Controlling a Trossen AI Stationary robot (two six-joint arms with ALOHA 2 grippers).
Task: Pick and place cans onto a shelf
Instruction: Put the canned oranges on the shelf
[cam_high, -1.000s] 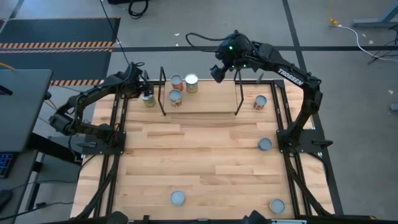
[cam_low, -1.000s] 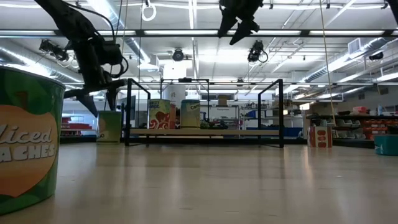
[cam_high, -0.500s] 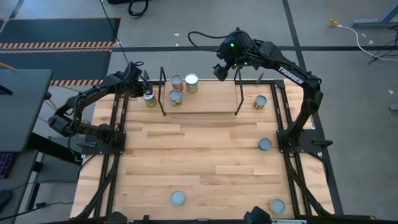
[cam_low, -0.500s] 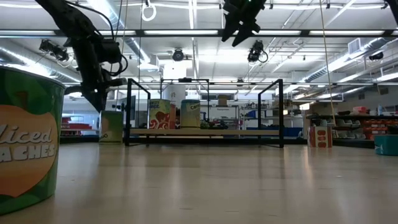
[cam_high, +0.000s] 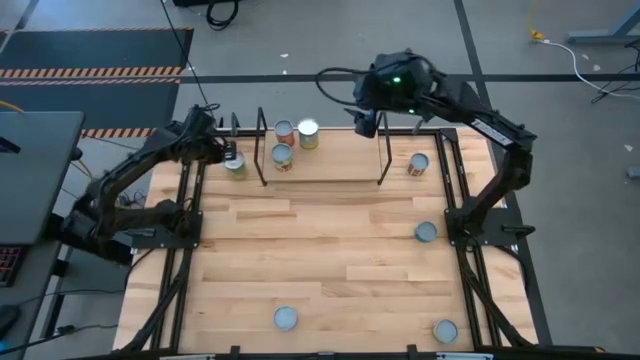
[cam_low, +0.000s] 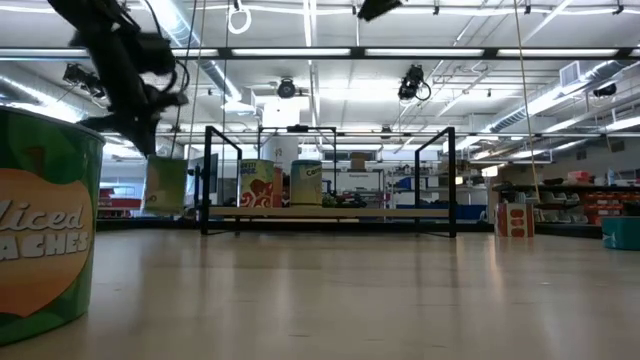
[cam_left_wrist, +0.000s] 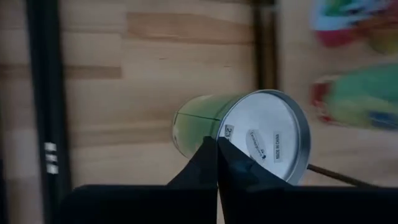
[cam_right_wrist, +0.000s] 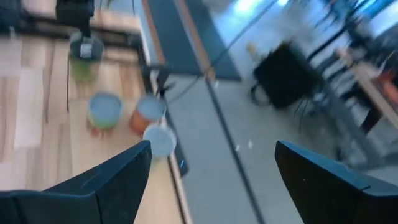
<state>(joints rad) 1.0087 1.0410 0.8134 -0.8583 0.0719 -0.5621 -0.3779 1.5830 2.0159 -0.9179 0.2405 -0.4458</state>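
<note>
My left gripper is shut on a green-sided can at the table's far left, just left of the shelf. In the low view this can hangs above the tabletop. Three cans stand on their bases on the shelf's left part, between the black uprights. My right gripper hovers open, high over the shelf's far right corner, with nothing between its fingers. My left gripper pinches the can's top rim between its two shut fingers, at the edge of the white lid. The fingers come from above, pointing down. The can hangs below them, clear of the table.
Loose cans stand right of the shelf, by the right edge and near the front edge. A peach can fills the low view's left. Bare wood lies in the table's middle.
My left gripper has shut on the can's top rim and lifted it clear of the table, carrying it a little toward the left edge. My right gripper has risen, staying open.
</note>
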